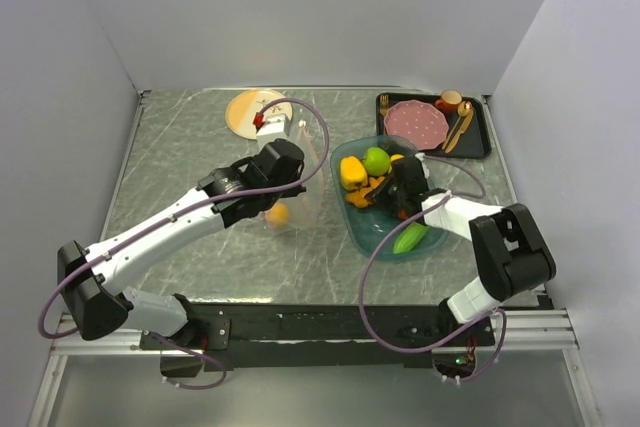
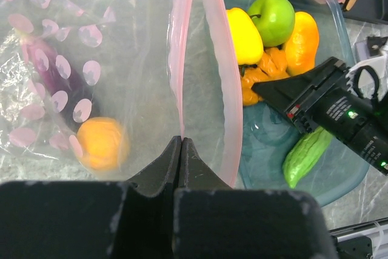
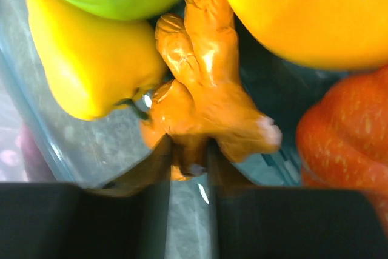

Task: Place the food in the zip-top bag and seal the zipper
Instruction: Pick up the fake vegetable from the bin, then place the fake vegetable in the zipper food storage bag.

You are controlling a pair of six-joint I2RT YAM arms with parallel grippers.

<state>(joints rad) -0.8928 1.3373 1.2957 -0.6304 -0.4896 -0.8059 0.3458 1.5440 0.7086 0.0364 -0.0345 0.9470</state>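
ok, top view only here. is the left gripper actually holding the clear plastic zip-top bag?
Observer: Yes. Left wrist view shows the left gripper shut on the pale-pink zipper strip of the clear plastic zip-top bag.
Operator: Anything inside besides the round orange toy fruit?
Observer: A purple toy eggplant, seen through the dotted plastic.
Operator: What's the right gripper on?
Observer: A knobbly orange toy piece in the teal oval tray; its narrow end sits between the fingers, firm grip unclear.

Teal tray [image 1: 370,229], black tray [image 1: 481,143] with pink plate [image 1: 417,122], peach plate [image 1: 242,112].
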